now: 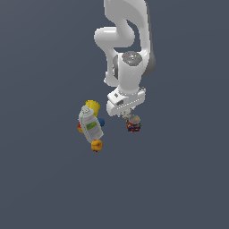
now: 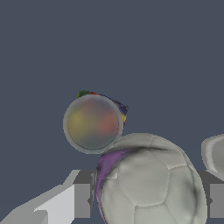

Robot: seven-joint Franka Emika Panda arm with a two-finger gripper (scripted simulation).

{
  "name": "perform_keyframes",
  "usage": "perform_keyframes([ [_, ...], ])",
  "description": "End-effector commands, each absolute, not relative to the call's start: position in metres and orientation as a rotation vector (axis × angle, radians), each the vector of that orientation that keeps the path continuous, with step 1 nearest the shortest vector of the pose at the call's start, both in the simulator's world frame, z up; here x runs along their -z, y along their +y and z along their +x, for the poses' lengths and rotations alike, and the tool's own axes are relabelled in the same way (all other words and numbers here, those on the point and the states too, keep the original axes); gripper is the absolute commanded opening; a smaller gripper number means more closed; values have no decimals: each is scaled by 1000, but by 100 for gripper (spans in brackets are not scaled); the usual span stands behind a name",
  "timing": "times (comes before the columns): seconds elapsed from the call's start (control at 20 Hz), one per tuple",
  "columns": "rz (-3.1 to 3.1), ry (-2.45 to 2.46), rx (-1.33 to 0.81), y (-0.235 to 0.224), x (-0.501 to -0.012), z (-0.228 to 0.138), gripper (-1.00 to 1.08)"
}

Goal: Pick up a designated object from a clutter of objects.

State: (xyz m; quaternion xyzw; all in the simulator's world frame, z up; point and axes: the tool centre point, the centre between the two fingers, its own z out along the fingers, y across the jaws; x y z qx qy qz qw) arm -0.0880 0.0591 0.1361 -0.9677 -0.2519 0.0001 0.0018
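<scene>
- Wrist view first: a whitish-grey panelled ball (image 2: 148,188), the designated object, sits right between the two finger pads (image 2: 82,200) of the end effector (image 2: 148,200).
- The pads flank the ball on both sides, and it fills the gap; the end effector looks closed on it, though actual contact is hard to confirm.
- Just beyond the ball stands the small can (image 2: 92,124), grey round top facing the camera, dark red-and-blue side peeking out behind.
- Exterior view now: the arm (image 1: 127,67) reaches down over the dark worktop (image 1: 179,179), and the end effector (image 1: 125,114) sits just beside the can (image 1: 133,123).
- The ball itself is hidden under the hand in this view.
- Towards the exterior view's left lies the clutter: white green-labelled bottle (image 1: 91,125), yellow piece (image 1: 93,105), blue bit (image 1: 101,121), orange ball (image 1: 96,145).
</scene>
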Motion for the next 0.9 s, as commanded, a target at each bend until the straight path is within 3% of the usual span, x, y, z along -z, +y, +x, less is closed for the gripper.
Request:
perform_keyframes([
  [0.0,-3036,-791,1,45,-157,-76,-100],
  [0.85,-3038,-791,1,-50,-291,6,-100],
])
